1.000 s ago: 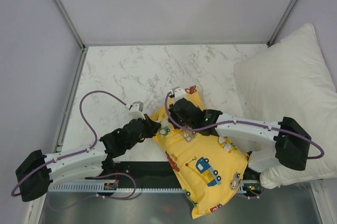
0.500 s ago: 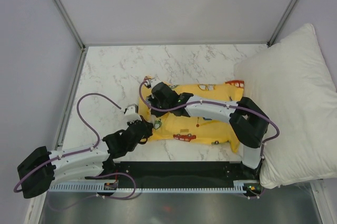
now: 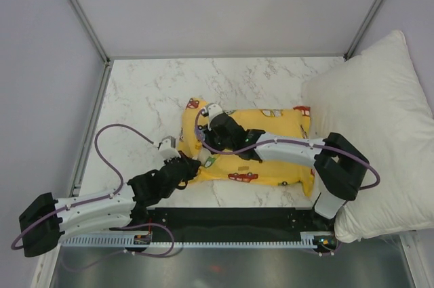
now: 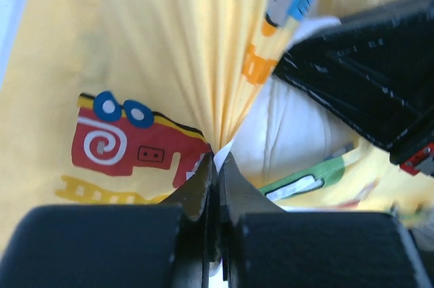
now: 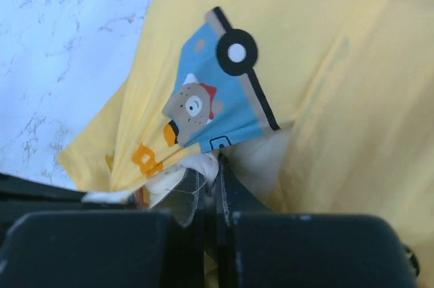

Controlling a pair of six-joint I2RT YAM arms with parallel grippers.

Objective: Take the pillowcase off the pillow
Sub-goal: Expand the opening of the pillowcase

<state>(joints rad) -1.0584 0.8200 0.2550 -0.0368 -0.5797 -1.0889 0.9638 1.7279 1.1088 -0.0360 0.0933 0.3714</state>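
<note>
The yellow car-print pillowcase (image 3: 278, 122) lies across the middle of the marble table (image 3: 149, 98), long side left to right. My left gripper (image 3: 195, 165) is shut on its near-left edge; in the left wrist view the yellow folds of the pillowcase (image 4: 169, 51) run into the left gripper (image 4: 218, 159). My right gripper (image 3: 211, 149) is shut just beside it on the same end; in the right wrist view the right gripper (image 5: 211, 164) pinches bunched pale hem and yellow pillowcase (image 5: 325, 64). The pale inside of the pillowcase shows in the opening between both grippers.
A large white pillow (image 3: 366, 118) fills the right side of the table, beside the right arm's base. A black strip (image 3: 224, 217) runs along the near edge. Metal frame posts (image 3: 81, 10) rise at the back corners.
The right gripper swung the pillowcase from hanging over the near edge to lying flat across the table. The left gripper kept its hold and drew slightly nearer.
</note>
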